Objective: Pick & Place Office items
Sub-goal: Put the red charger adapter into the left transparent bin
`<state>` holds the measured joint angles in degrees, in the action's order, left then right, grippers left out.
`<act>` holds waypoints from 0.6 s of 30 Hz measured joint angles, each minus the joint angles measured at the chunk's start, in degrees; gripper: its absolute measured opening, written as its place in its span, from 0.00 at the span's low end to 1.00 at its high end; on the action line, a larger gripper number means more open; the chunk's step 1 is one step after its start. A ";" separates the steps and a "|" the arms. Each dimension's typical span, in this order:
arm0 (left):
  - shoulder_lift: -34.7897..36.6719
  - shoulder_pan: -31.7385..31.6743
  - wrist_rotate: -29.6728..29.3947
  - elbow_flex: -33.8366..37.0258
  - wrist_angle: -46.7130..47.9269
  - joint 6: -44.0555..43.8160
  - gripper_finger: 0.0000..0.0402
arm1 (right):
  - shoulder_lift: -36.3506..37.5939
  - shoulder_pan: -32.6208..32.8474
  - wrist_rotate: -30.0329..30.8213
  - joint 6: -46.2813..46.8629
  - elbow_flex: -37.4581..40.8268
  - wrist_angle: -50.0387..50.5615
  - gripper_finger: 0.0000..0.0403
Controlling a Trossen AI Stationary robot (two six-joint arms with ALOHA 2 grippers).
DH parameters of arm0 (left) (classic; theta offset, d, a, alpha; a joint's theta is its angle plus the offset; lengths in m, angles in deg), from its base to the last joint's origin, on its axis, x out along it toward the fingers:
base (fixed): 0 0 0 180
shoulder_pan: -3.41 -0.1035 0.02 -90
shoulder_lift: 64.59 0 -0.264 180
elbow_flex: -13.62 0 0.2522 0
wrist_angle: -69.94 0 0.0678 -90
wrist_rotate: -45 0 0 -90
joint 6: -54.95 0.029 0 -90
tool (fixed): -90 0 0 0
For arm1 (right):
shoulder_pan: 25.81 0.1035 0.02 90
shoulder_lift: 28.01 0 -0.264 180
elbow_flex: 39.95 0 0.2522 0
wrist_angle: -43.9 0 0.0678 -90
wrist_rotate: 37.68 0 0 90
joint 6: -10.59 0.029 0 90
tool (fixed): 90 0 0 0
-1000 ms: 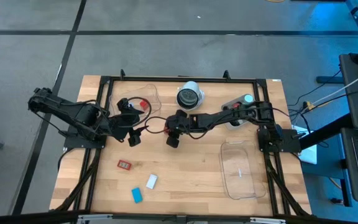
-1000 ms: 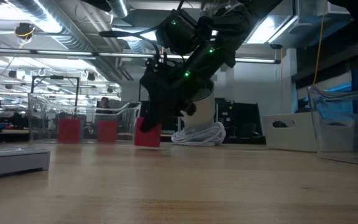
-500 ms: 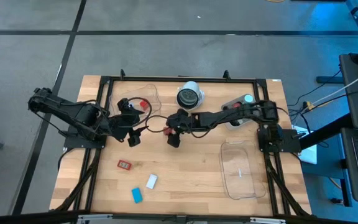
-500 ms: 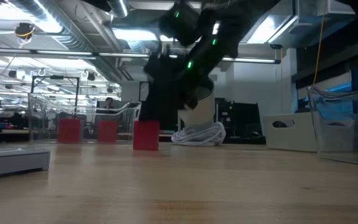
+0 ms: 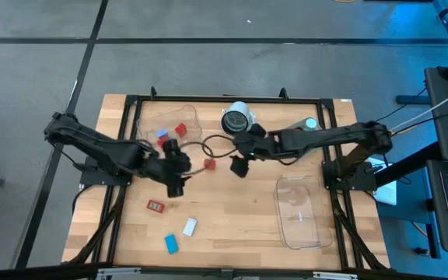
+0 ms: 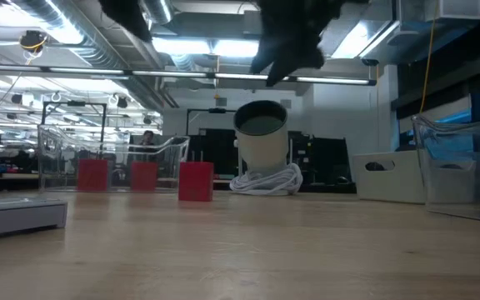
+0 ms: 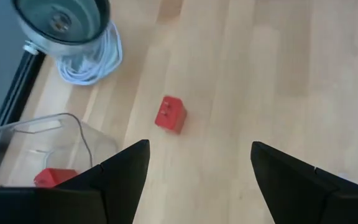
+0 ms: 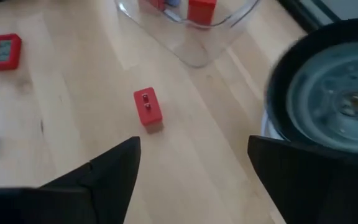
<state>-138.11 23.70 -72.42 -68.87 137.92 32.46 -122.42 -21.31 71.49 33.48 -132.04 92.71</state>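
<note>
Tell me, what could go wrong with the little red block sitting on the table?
The red block stands alone on the table between the left gripper and right gripper, both open and empty. Two risks: the arms might bump each other reaching for it, or a finger might knock it over.

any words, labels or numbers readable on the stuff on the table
None can be read.
The red-framed tag has a grey face, too small to read.
The red block shows only small marks, no letters.
The round white-rimmed object shows no legible label.
</note>
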 joint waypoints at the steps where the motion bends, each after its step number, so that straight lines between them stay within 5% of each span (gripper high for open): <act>1: -1.43 -0.01 0.02 0.00 -0.19 0.53 0.69 | 0.98 0.61 0.64 0.60 0.00 0.85 0.74; 6: -8.78 -0.02 -1.15 0.00 -0.29 4.88 0.69 | 4.40 3.60 1.27 3.86 -0.02 7.00 0.73; 11: -12.59 -0.05 -10.85 0.04 2.35 10.32 0.69 | 4.67 5.74 2.57 5.44 0.00 10.89 0.73; 18: -4.07 -4.87 -0.43 8.34 -5.43 17.98 0.69 | 4.67 6.09 2.92 7.99 0.00 13.02 0.73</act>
<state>-142.18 18.83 -72.85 -60.54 132.49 50.44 -117.75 -15.22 74.41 41.47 -132.04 105.73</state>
